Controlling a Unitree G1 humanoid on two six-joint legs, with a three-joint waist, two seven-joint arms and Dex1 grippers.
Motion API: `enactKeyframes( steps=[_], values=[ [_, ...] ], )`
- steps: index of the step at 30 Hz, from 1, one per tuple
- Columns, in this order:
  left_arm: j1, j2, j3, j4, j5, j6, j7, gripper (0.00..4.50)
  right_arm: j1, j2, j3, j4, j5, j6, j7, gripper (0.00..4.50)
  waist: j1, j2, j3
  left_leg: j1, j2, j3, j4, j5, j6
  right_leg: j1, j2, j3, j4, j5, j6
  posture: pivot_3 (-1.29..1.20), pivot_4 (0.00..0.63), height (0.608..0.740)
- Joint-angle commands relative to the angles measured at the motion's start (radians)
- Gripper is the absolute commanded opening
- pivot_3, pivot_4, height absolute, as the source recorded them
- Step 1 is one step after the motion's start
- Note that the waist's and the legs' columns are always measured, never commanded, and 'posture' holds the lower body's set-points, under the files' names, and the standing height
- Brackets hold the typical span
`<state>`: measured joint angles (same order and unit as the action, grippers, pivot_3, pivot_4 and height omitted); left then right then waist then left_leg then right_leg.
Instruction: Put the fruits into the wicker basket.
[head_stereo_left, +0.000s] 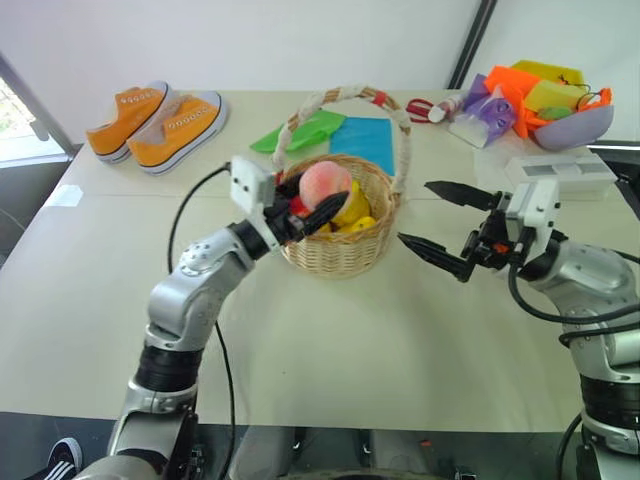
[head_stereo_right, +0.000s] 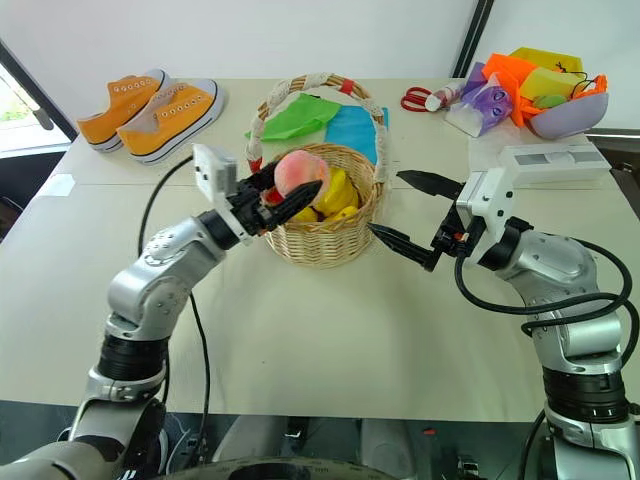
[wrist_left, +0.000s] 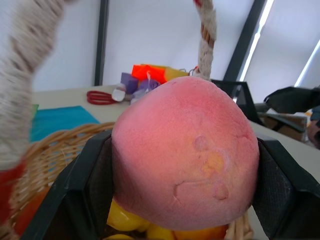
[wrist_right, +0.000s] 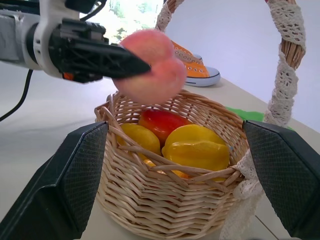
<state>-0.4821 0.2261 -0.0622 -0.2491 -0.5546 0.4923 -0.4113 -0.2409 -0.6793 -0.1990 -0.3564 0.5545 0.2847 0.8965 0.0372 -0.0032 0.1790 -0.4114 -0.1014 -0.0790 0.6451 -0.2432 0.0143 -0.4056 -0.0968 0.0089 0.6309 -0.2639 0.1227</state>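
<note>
- Left gripper (head_stereo_left: 306, 216) opening around peach (head_stereo_left: 325, 183) above basket (head_stereo_left: 345, 255) rim; early release could bounce it off onto table (head_stereo_left: 380, 340).
- Right gripper (head_stereo_left: 440, 222) spread wide just beside basket; could nudge or tip it.
- Handle (head_stereo_left: 300, 112) close; risks snagging.

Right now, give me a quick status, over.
Left hand opening around peach, over wicker basket. Right hand open beside basket, empty. Nothing in the way.

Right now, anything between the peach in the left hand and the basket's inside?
Nothing visible. The left hand has the peach just above the wicker basket, inside its arched handle. Below are only fruits already in it: yellow fruits and a red one.
</note>
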Motion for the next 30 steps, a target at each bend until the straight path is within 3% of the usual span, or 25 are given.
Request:
enactKeyframes(
  steps=[1,8,12,16,20,24,28,30],
  values=[
    [-0.016,-0.007,0.011,-0.027,0.037,-0.054,0.002,4.47,0.002,-0.001,-0.014,-0.047,0.006,-0.002,-0.022,4.5,-0.001,0.0,0.0,0.0,0.0,0.0,0.0,0.0,0.0,0.0,0.0,0.0,0.0,0.0,0.0,0.0,0.15,0.74],
    [0.079,0.063,0.019,-0.135,0.022,-0.073,-0.104,4.47,-0.038,0.023,0.013,-0.012,-0.036,0.017,-0.106,4.5,-0.004,0.0,0.0,0.0,0.0,0.0,0.0,0.0,0.001,0.0,0.0,0.0,0.0,0.0,0.0,0.0,0.15,0.74],
    [0.185,0.151,0.114,-0.293,-0.161,-0.016,-0.207,4.47,-0.115,0.055,0.041,0.072,-0.118,0.064,-0.232,4.5,-0.013,0.001,0.0,0.0,0.001,0.0,0.0,-0.001,0.001,-0.001,0.0,0.001,0.001,0.0,0.0,0.0,0.15,0.74],
    [0.303,0.293,0.25,-0.295,-0.18,-0.044,-0.3,4.47,-0.181,0.132,0.07,0.091,-0.095,0.154,-0.313,4.5,-0.027,0.002,-0.001,0.0,0.001,0.0,-0.001,-0.001,0.001,-0.001,0.0,0.001,0.001,0.0,-0.001,0.0,0.15,0.74],
    [0.415,0.371,0.39,-0.25,-0.208,-0.079,-0.381,4.47,-0.259,0.225,0.09,0.159,-0.133,0.166,-0.401,4.5,-0.037,0.002,0.0,0.001,0.002,0.0,-0.001,0.0,0.0,-0.002,0.001,0.001,0.002,0.0,-0.002,0.0,0.15,0.74],
    [0.482,0.363,0.444,-0.225,-0.191,-0.128,-0.38,4.47,-0.331,0.285,0.114,0.248,-0.196,0.115,-0.452,4.5,-0.03,0.002,0.0,0.001,0.002,0.0,-0.001,0.0,0.0,-0.002,0.001,0.001,0.001,0.0,-0.003,0.0,0.15,0.74],
    [0.515,0.339,0.41,-0.212,-0.145,-0.171,-0.381,4.47,-0.384,0.294,0.147,0.352,-0.22,0.066,-0.389,4.5,-0.026,0.002,0.0,0.001,0.001,0.0,-0.001,0.0,0.0,-0.004,0.0,0.001,0.0,0.0,-0.002,0.0,0.15,0.74],
    [0.512,0.327,0.394,-0.223,-0.139,-0.175,-0.369,4.5,-0.416,0.305,0.145,0.412,-0.231,0.062,-0.397,3.94,-0.026,0.002,0.0,0.001,0.001,0.0,-0.001,0.0,0.0,-0.004,0.0,0.001,0.0,0.001,-0.002,0.0,0.15,0.74]
  ],
)
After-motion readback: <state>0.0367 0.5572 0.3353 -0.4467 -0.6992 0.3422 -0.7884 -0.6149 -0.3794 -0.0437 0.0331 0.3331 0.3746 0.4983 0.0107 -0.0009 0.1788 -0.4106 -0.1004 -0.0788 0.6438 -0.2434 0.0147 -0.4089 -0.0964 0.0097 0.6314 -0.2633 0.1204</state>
